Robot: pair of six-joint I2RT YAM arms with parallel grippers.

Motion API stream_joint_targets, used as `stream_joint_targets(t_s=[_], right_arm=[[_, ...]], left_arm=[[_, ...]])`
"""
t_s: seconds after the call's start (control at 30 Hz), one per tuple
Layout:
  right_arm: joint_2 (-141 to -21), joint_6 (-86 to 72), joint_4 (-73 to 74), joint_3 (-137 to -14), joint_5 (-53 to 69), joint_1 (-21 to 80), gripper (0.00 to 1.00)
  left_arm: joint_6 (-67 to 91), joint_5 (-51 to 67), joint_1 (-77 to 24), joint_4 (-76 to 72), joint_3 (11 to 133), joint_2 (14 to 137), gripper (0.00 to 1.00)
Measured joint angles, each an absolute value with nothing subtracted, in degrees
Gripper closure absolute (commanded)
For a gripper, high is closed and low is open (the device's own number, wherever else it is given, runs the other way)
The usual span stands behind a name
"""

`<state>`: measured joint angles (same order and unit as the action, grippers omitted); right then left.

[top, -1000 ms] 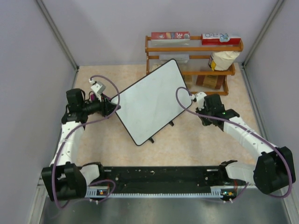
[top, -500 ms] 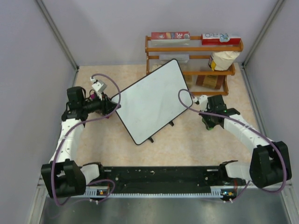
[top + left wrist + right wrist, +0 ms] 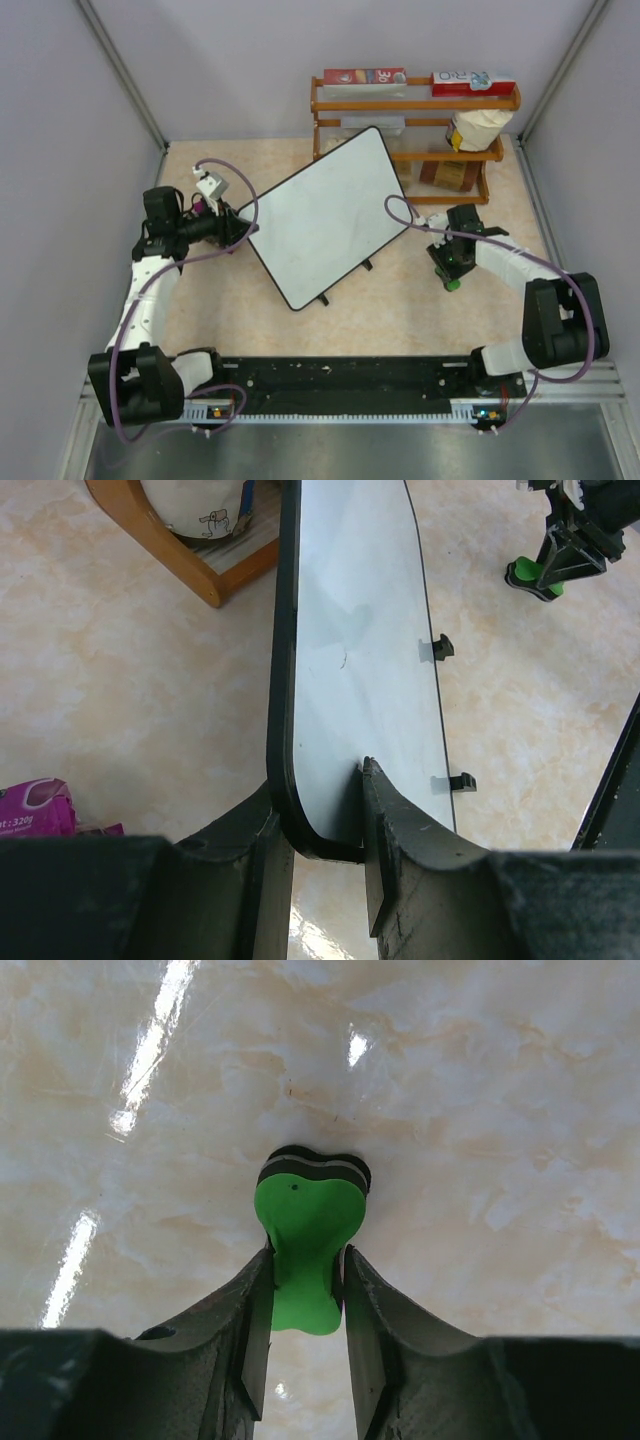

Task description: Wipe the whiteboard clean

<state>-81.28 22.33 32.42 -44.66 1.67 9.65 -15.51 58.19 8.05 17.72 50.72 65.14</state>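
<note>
The whiteboard (image 3: 320, 215) is a white glossy board with a thin black frame, held up at an angle mid-table; its face bears only a faint mark. My left gripper (image 3: 240, 232) is shut on its left corner; in the left wrist view the jaws (image 3: 318, 810) clamp the black rim of the whiteboard (image 3: 360, 660). My right gripper (image 3: 452, 272) is right of the board, apart from it, low over the table. It is opening around a green eraser (image 3: 308, 1230) with a black pad, which also shows in the top view (image 3: 453, 284).
A wooden rack (image 3: 410, 130) with boxes and a bag stands behind the board's far corner. A purple packet (image 3: 200, 208) lies by the left wrist. A black rail (image 3: 330, 385) runs along the near edge. Grey walls close in both sides.
My right gripper has moved away from the board's right edge, toward the near side and down to the table, with the green eraser in it. The left gripper and board have not moved.
</note>
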Motion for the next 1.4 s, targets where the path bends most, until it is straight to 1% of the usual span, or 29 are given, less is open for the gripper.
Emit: stream_joint_targets(t_s=[0.17,0.3,0.67,1.0,1.23,1.33,1.4], right_arm=[[-81.28,22.48,32.49,-44.73,2.24,9.47,0.56],[-81.3,22.5,32.6,-44.88,2.9,9.15,0.54],[-81.6,22.5,32.82,-45.15,6.72,6.9,0.53],[-85.01,22.48,33.34,-46.02,12.53,4.62,0.52],[-85.73,22.5,33.91,-46.65,14.02,4.21,0.51],[-85.71,22.48,34.0,-46.72,14.13,4.14,0.51],[-85.58,22.39,34.33,-47.0,14.17,3.95,0.5]], left_arm=[[-15.09,57.89,7.94,17.17,50.33,64.62,0.82],[-15.0,57.76,7.88,17.12,50.33,64.62,0.81],[-14.66,57.56,7.79,16.78,50.33,64.62,0.8],[-14.63,57.54,7.77,16.75,50.33,64.6,0.8],[-14.63,57.54,7.77,16.73,50.33,64.6,0.8],[-14.55,57.49,7.77,16.71,50.33,64.6,0.77],[-14.24,57.32,7.75,16.71,50.33,64.51,0.72]])
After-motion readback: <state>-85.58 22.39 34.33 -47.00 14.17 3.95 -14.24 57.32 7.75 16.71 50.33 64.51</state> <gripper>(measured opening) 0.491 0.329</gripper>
